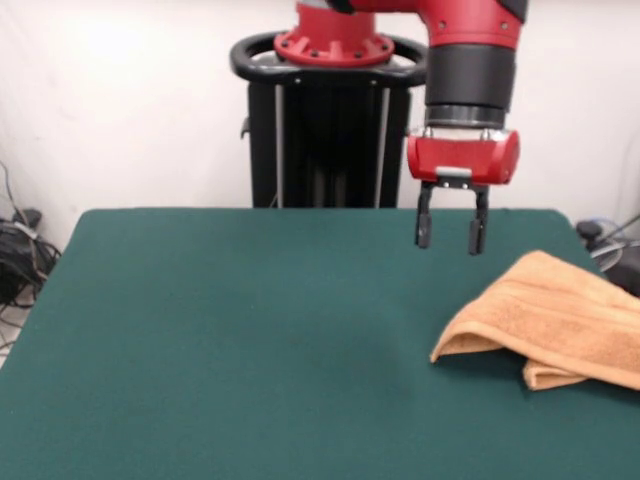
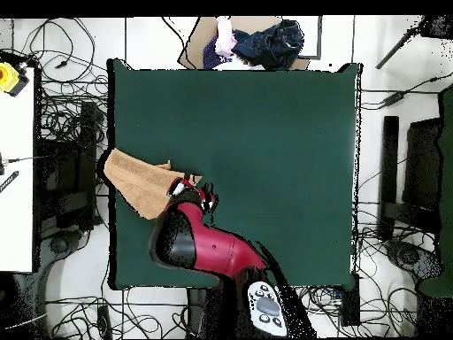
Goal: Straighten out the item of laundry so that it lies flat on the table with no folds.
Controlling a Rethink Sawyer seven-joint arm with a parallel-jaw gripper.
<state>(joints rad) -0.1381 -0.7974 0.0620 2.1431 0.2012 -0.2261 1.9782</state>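
The light orange towel (image 1: 560, 315) lies folded over itself at the right side of the dark green table (image 1: 250, 340), running out of the picture's right edge. In the overhead view the towel (image 2: 137, 181) sits at the table's (image 2: 265, 133) left edge and partly overhangs it. My gripper (image 1: 451, 243) hangs open and empty above the table, a little behind and to the left of the towel's near fold, clear of the cloth. In the overhead view the gripper (image 2: 193, 190) shows just beside the towel, mostly under the red arm.
The black pedestal (image 1: 330, 130) stands behind the table's far side. Cables (image 1: 20, 250) lie on the floor at the left. In the overhead view a brown box with dark blue clothes (image 2: 265, 40) sits beyond the table's top edge, and a white desk (image 2: 13, 159) stands at the left.
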